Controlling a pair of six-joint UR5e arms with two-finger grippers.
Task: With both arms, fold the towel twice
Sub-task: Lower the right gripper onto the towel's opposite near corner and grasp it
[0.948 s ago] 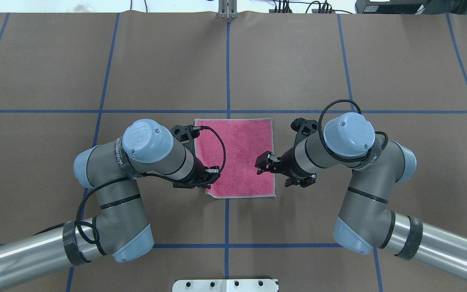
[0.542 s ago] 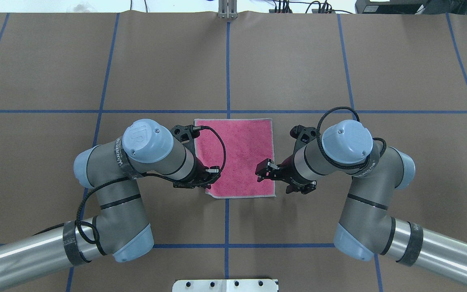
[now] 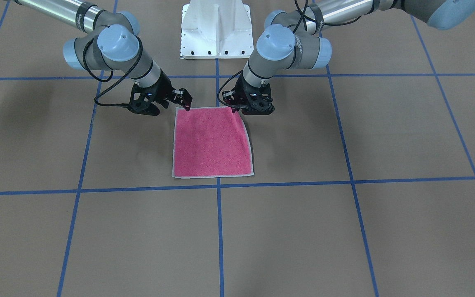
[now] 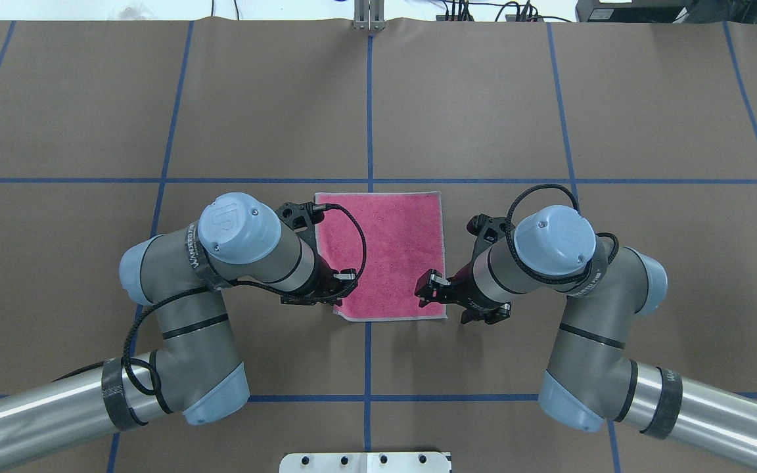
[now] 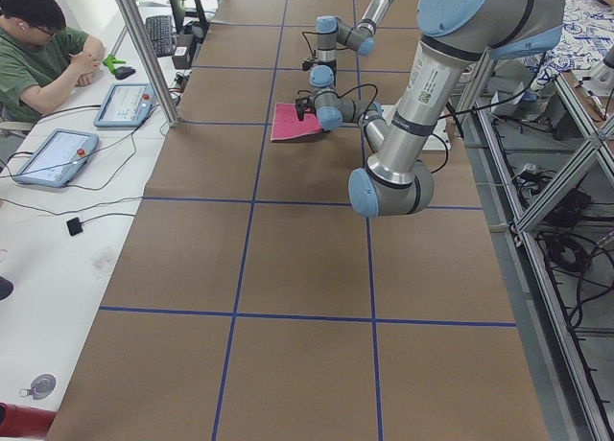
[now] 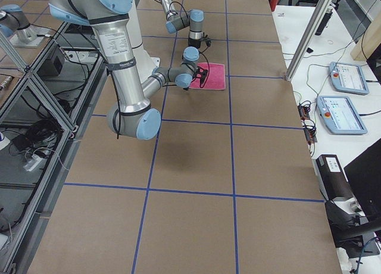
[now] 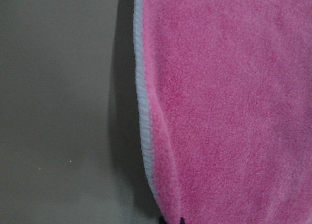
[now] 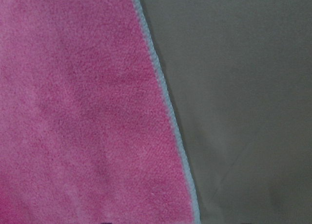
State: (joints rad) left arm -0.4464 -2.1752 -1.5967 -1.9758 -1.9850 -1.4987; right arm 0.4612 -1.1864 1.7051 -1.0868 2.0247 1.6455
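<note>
Overhead exterior: brown, blue-gridded table [image 4: 483, 98] under pink towel [image 4: 398, 243].

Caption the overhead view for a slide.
Pre-fold: left gripper and right gripper at the near corners of the flat pink towel.

Left end effector [image 4: 341, 289] and right end effector [image 4: 426, 290] flank towel [image 4: 388, 243] on table [image 4: 483, 98].

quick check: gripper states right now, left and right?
Left gripper: closed on a corner of the towel.
Right gripper: open, holding nothing, over the towel's edge.
</note>
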